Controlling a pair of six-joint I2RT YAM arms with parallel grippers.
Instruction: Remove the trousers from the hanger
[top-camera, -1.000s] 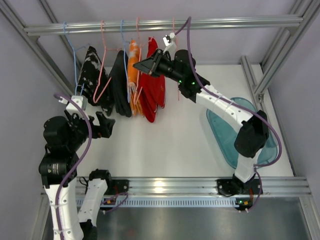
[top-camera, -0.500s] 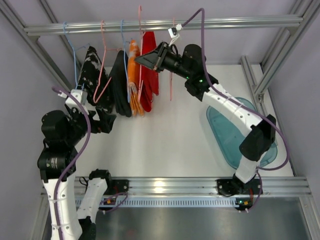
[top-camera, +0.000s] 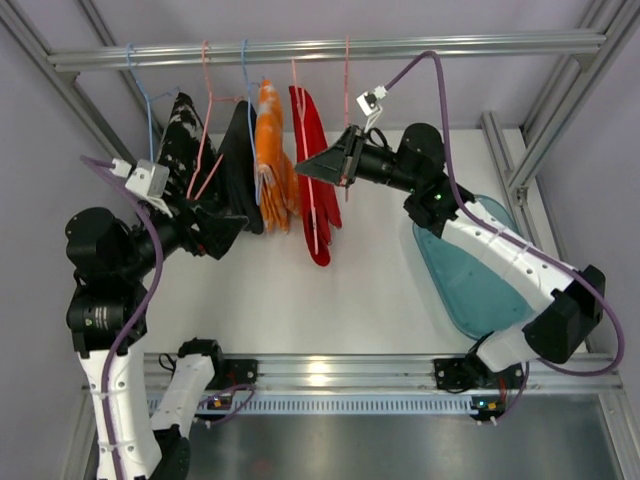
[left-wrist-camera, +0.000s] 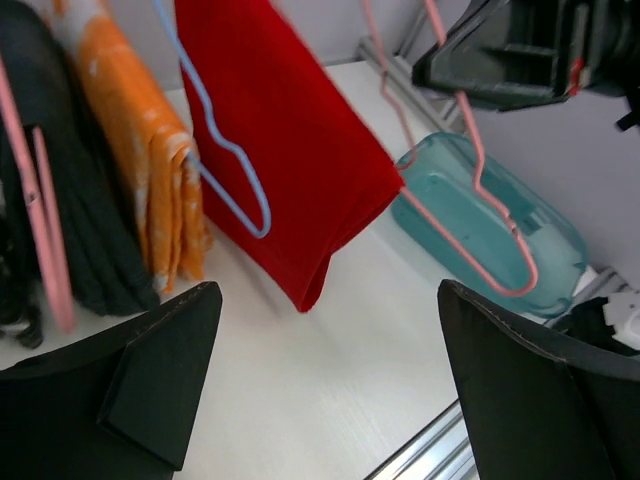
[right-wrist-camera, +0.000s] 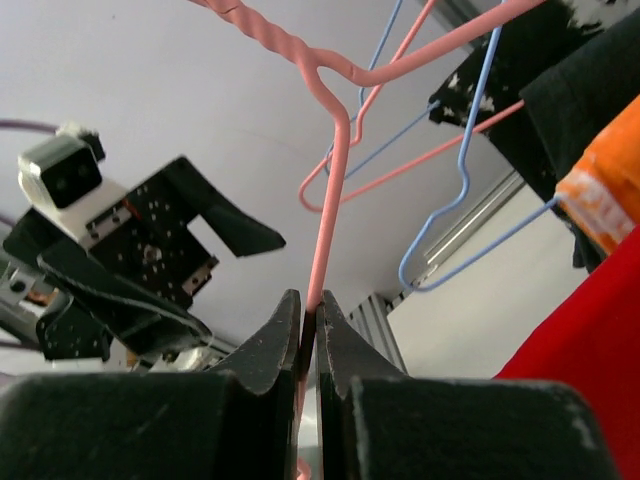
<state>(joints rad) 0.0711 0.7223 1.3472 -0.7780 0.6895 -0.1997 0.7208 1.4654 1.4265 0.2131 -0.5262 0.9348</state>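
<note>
The red trousers (top-camera: 316, 190) hang draped on a pink hanger (top-camera: 294, 80), out to the right of the other clothes. My right gripper (top-camera: 318, 170) is shut on that hanger's wire (right-wrist-camera: 327, 230) just below its twisted neck. The red cloth also shows in the right wrist view (right-wrist-camera: 590, 370) and the left wrist view (left-wrist-camera: 290, 160). The orange trousers with white markings (top-camera: 272, 155) hang on a blue hanger (left-wrist-camera: 225, 165) from the rail (top-camera: 450, 44). My left gripper (top-camera: 228, 228) is open and empty, low beside the black clothes, with its jaws wide apart in its own view (left-wrist-camera: 330, 400).
Black garments (top-camera: 240, 165) and a black-and-white patterned one (top-camera: 183, 145) hang at the left of the rail. Another pink hanger (top-camera: 347, 90) hangs by my right gripper. A teal tray (top-camera: 480, 290) lies on the white table at the right. Frame posts stand on both sides.
My right gripper has swung right and toward the front, carrying the pink hanger and red trousers away from the other clothes. My left gripper has risen and moved right toward the hanging garments.
</note>
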